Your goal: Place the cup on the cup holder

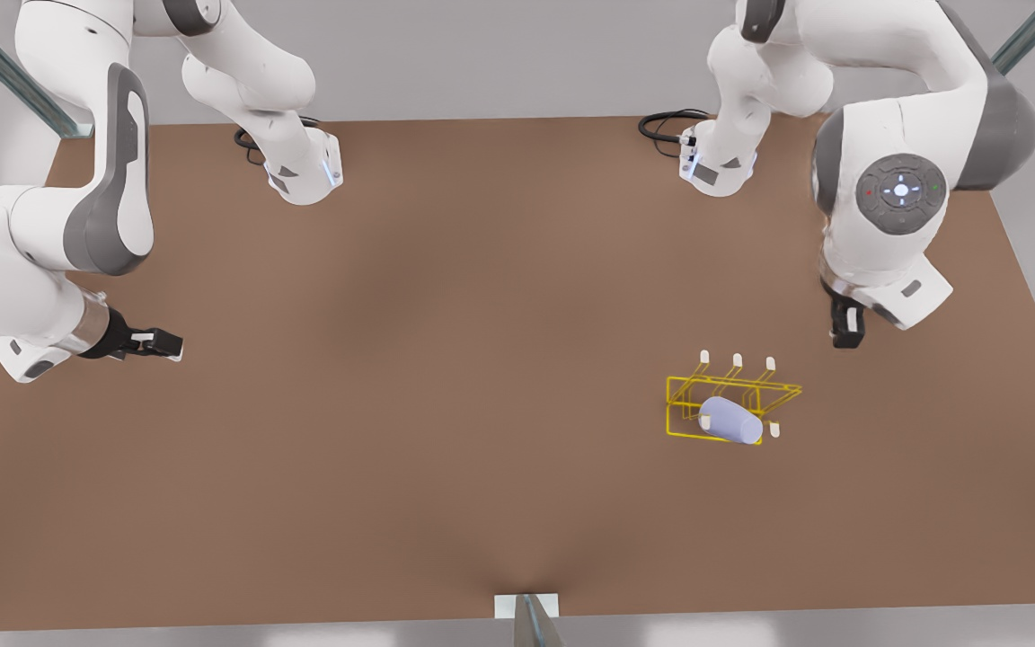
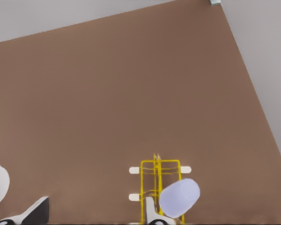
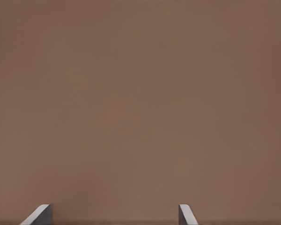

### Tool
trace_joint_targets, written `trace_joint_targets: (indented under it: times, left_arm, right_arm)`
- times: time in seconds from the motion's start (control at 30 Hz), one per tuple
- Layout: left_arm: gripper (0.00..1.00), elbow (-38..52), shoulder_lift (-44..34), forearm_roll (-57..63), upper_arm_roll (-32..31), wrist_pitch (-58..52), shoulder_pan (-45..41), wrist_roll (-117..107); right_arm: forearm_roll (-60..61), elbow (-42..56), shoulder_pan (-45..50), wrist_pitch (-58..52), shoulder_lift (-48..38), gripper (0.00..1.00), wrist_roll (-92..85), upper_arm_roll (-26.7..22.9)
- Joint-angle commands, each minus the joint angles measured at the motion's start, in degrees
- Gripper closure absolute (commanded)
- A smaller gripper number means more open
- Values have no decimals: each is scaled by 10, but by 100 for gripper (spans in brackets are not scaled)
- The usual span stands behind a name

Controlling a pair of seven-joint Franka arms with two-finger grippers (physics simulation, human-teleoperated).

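The lavender-blue cup (image 1: 731, 420) lies tilted on its side on the near row of the yellow wire cup holder (image 1: 688, 388), over one of the white-tipped pegs. The left wrist view has the cup (image 2: 179, 197) and cup holder (image 2: 160, 165) just ahead. My left gripper (image 1: 846, 337) hangs open at the front view's right, behind and to the right of the rack, touching nothing; its fingertips (image 2: 37, 212) stand apart around the gripper (image 2: 94, 213). My right gripper (image 1: 167, 345) waits open at the front view's far left, its fingertips (image 3: 41, 213) spread over bare table around the gripper (image 3: 113, 213).
The brown table (image 1: 446, 377) stretches wide between the two arms. Both arm bases (image 1: 302, 175) stand at the far edge with black cables beside them. A small metal bracket (image 1: 526, 609) sits at the near edge.
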Motion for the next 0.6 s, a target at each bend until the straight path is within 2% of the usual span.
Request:
trace_joint_targets:
  times: [0.0, 0.03, 0.13, 0.27, 0.57]
  left_arm:
    - [0, -35, -36, -40, -165, -14, 141, 899]
    - [0, -82, -68, -36, -202, 14, 181, 913]
    - [0, -64, -52, -38, -203, -27, 174, 893]
    - [0, -41, -39, -75, -206, -28, 153, 720]
    - [0, -41, -28, -76, -200, -36, 153, 721]
  right_arm:
    - [0, 0, 0, 0, 0, 0, -3, 0]
    - [0, 0, 0, 0, -1, 0, -3, 0]
    - [0, 0, 0, 0, 0, 0, -3, 0]
    - [0, 0, 1, -6, -1, 0, -3, 0]
    - [0, 1, 0, -7, 0, 0, -3, 1]
